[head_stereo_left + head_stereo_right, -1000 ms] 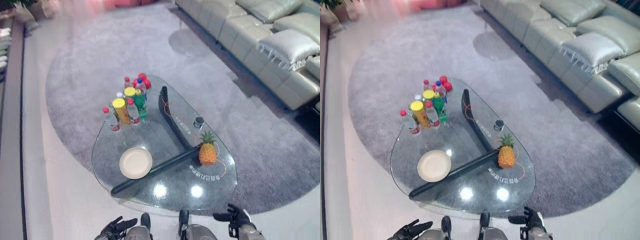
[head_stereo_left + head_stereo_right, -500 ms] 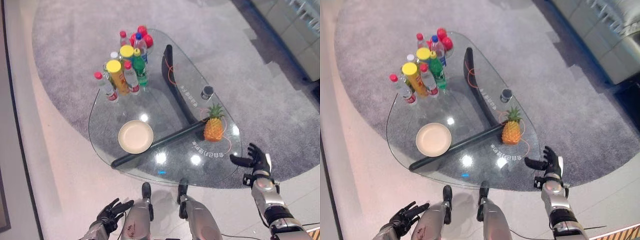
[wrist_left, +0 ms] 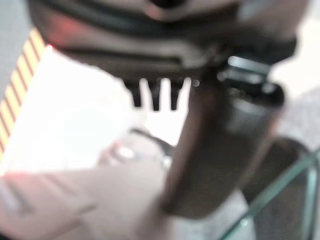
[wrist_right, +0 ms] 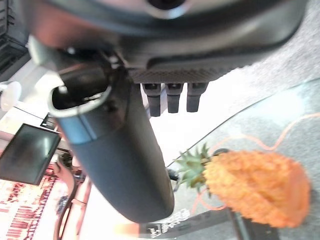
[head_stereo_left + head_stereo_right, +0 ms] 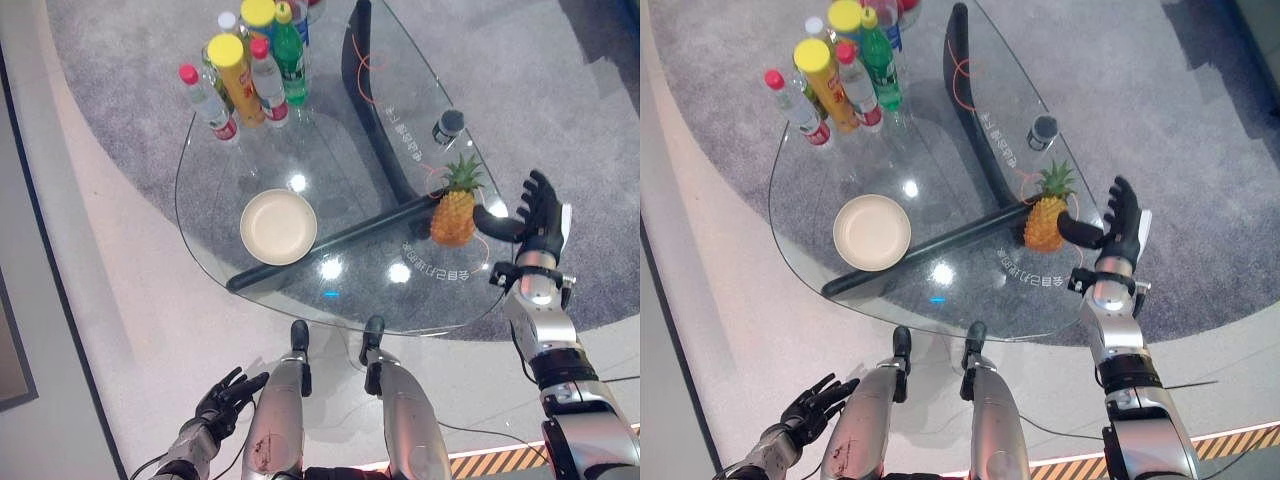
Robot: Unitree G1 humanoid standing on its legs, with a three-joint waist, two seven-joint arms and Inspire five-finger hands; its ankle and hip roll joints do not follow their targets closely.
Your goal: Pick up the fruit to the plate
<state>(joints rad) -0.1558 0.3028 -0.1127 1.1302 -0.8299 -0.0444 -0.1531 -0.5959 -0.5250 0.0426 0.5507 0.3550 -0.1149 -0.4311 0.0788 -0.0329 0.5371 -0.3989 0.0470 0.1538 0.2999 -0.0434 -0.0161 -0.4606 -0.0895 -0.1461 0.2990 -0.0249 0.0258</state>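
A pineapple [image 5: 455,206] stands upright near the right edge of the glass table [image 5: 230,140]. A round cream plate [image 5: 278,226] lies on the glass to its left, beside a dark bar. My right hand [image 5: 540,215] is raised just right of the pineapple, open, fingers straight and thumb reaching toward the fruit without touching it. In the right wrist view the pineapple [image 4: 257,186] lies just past the thumb [image 4: 125,150]. My left hand [image 5: 227,393] hangs near table height at lower left, open and holding nothing.
Several bottles and a yellow-lidded can [image 5: 240,75] cluster at the table's far left end. A small dark cup [image 5: 450,124] sits behind the pineapple. A dark T-shaped base [image 5: 330,240] runs under the glass. Grey carpet [image 5: 560,100] surrounds the table.
The camera has tipped down and closer to the table. My right hand has risen from beside the table's near edge to just right of the pineapple. The left hand stays low.
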